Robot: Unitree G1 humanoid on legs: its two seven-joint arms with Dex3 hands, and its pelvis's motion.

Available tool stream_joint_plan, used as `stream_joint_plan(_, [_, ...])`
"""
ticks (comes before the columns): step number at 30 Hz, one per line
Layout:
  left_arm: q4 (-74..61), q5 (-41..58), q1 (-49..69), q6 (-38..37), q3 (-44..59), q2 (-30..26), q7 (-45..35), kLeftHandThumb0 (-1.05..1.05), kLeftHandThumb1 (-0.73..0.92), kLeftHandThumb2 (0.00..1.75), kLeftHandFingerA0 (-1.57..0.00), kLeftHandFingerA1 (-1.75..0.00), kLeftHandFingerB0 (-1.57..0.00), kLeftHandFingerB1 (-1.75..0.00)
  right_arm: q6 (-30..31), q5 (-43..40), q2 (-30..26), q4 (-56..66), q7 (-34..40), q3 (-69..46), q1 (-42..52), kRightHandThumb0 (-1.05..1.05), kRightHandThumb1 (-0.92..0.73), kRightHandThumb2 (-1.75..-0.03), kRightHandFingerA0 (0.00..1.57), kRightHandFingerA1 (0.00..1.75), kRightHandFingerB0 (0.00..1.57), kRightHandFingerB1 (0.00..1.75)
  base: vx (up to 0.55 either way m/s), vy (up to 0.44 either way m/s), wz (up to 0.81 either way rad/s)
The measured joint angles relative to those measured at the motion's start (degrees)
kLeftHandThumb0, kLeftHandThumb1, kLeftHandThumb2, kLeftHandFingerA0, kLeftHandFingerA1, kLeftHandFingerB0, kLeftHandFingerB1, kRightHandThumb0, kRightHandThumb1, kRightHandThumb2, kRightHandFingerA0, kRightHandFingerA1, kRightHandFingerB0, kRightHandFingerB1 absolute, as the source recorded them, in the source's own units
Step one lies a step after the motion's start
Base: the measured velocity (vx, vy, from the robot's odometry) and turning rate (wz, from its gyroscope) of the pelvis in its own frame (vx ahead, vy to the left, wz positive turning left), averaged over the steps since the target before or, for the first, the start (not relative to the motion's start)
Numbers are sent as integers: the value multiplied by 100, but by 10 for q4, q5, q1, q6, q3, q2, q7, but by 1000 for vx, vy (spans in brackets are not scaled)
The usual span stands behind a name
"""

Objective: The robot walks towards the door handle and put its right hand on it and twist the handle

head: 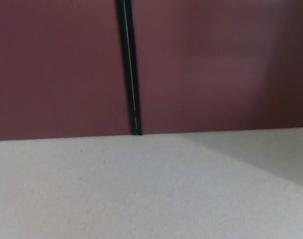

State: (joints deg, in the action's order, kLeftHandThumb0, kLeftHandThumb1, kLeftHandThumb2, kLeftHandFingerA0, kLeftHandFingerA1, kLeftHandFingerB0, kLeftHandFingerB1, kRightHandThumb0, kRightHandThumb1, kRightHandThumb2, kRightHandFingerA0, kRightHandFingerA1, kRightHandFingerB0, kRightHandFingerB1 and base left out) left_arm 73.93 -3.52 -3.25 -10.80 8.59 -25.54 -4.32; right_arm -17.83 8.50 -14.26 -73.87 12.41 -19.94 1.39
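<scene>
Pale speckled floor [141, 194] below dark red door panels [56, 64], near-vertical black seam [130, 69] between.

A dark red wall [56, 64] fills the upper half of the head view. A narrow black strip [130, 69] runs down it, leaning slightly, with a thin pale line along its middle. Below lies a light grey speckled floor [116, 194], dimmer toward the right corner.

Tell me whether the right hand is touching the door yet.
Cannot tell. The head view shows only the dark red door, a black vertical seam and pale floor; neither hand nor any handle appears.
</scene>
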Motion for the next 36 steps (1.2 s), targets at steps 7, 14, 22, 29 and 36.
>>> stream_joint_plan(7, [1, 0, -4, -2, -1, -5, 0, -19, 61, 58, -50, -45, -36, -37, -9, -8, 4, -2, 5, 9, 1, -41, -48, -70, 58, 51, 42, 44, 202, -69, 6])
stream_joint_plan(14, [1, 1, -2, -2, -1, -8, 0, -20, 61, 58, -50, -45, -36, -37, -14, -15, 5, -2, 7, 17, 1, -41, -48, -70, 58, 51, 42, 44, 214, -9, 8])
stream_joint_plan(22, [0, 1, -8, -6, -1, -4, -1, -19, 61, 58, -51, -45, -36, -37, -14, -24, -3, -5, 15, 26, -9, -42, -48, -71, 59, 52, 42, 44, 232, 55, 3])
stream_joint_plan(29, [2, 0, -4, -6, -5, -3, 0, -19, 60, 57, -51, -45, -37, -37, -14, -28, -6, -8, 17, 33, -3, -42, -48, -70, 60, 52, 41, 44, 160, -21, -5])
stream_joint_plan(36, [1, 0, -7, -9, -6, -6, -1, -19, 60, 57, -53, -46, -38, -38, -24, -32, 0, -5, 16, 37, 3, -41, -48, -70, 59, 51, 41, 43, 308, 57, 2])
